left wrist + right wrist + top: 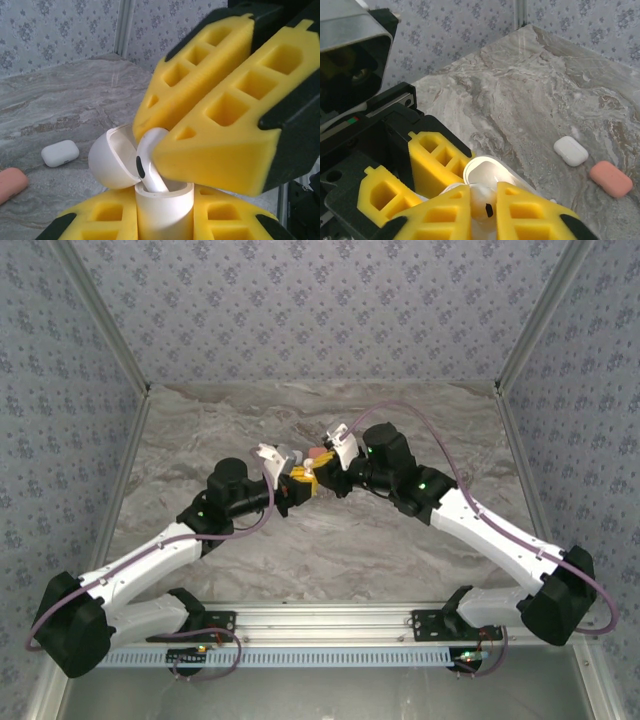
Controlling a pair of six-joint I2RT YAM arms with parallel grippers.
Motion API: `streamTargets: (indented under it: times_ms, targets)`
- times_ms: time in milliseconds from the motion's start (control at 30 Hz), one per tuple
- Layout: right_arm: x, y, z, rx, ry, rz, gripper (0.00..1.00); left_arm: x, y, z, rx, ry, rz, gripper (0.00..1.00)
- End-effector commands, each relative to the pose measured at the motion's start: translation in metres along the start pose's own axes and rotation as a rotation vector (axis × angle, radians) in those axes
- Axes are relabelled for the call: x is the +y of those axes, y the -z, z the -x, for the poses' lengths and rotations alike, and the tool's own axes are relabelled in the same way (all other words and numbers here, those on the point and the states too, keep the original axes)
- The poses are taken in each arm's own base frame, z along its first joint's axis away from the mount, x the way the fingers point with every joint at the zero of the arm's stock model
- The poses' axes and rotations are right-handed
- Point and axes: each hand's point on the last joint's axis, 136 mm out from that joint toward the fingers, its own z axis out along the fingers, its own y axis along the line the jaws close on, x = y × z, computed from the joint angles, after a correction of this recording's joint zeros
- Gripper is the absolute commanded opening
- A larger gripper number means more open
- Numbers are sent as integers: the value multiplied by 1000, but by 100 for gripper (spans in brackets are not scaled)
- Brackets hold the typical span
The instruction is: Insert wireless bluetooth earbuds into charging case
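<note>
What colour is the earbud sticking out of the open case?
The earbud is white with a small dark oval spot; clearest in the left wrist view.

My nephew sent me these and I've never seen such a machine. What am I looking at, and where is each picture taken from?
These are two robot arms bolted to a marbled table. The overhead picture shows the left arm and right arm meeting mid-table. The other two come from wrist cameras; the yellow blocks are finger pads. The left gripper clamps an open white case; the right gripper holds a white earbud, its stem dipping into that case. A closed white case and a pink case lie on the table.
</note>
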Motion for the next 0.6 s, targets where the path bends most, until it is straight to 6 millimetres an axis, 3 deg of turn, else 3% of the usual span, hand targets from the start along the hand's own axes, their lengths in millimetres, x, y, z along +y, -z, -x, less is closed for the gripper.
streamTargets:
  times_ms: [0,100,200,333,567]
  targets:
    - [18,-1,-9,62,-36,120,25,-15,6,33,-90,-50,-41,0]
    - [19,5,-1,32,-68,148,32,-14,6,31,-87,-50,-38,0]
    - [20,21,20,-47,-73,163,44,-13,6,29,-86,-53,-27,0]
    - [9,40,40,-125,-96,147,52,-9,9,26,-89,-57,-4,0]
    - [-29,43,29,-111,-177,18,57,-3,20,26,-123,-70,48,0]
